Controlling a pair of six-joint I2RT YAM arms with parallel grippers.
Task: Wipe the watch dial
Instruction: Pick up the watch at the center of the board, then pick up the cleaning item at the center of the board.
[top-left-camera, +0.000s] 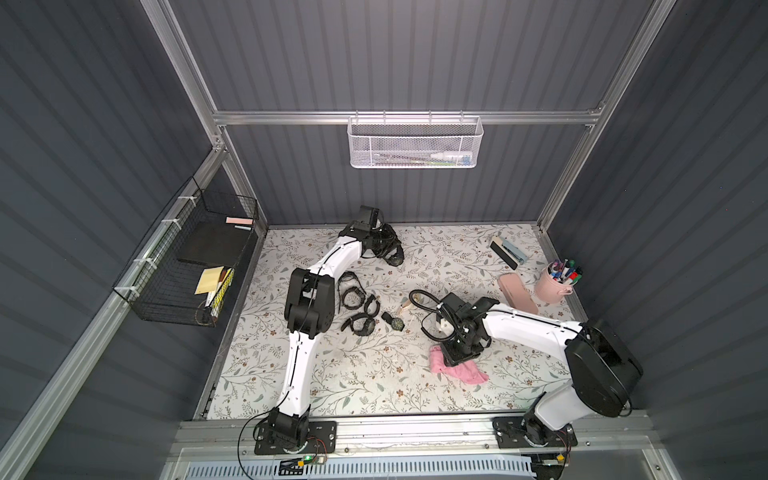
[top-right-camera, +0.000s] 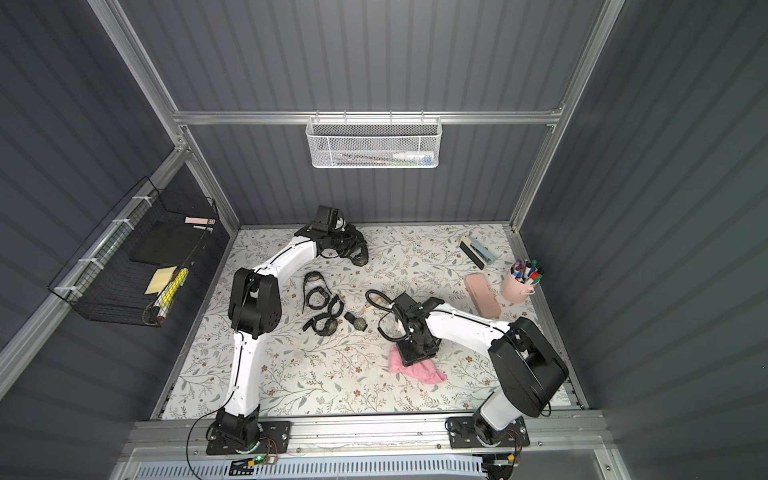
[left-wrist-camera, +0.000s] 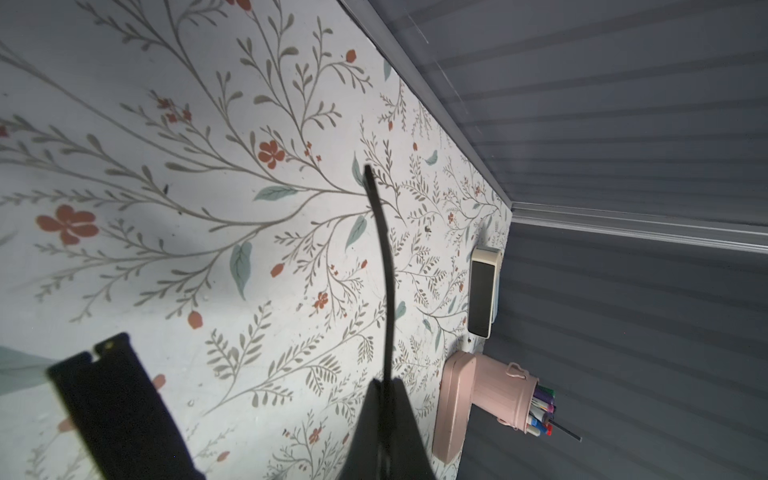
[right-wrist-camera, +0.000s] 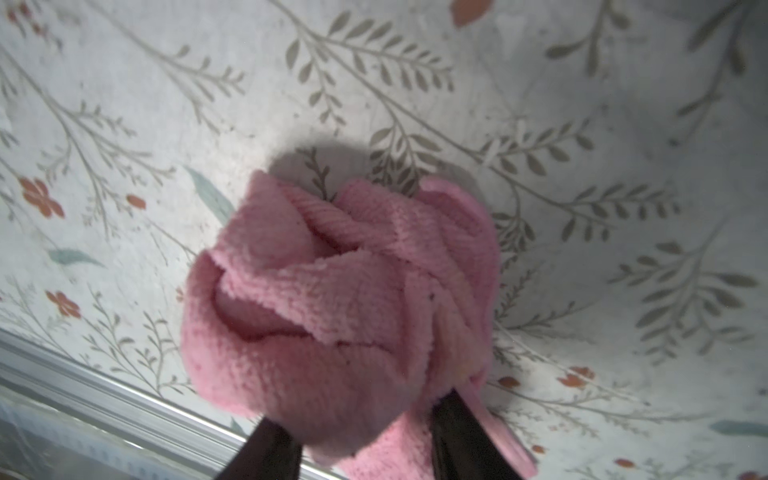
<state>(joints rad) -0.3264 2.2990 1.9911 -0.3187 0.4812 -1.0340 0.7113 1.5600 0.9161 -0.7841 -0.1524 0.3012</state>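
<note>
Pink cloth (right-wrist-camera: 332, 311), one piece, is clamped in the right gripper (right-wrist-camera: 361, 442); the left gripper (left-wrist-camera: 386, 392) pinches one black watch strap (left-wrist-camera: 384, 270).

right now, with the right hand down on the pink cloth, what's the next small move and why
Probably lift the cloth straight up off the table. In the right wrist view it sits bunched between the fingers of the right hand, so the grip looks made. The left hand, at the back of the table, pinches a watch strap, ready for wiping.
</note>
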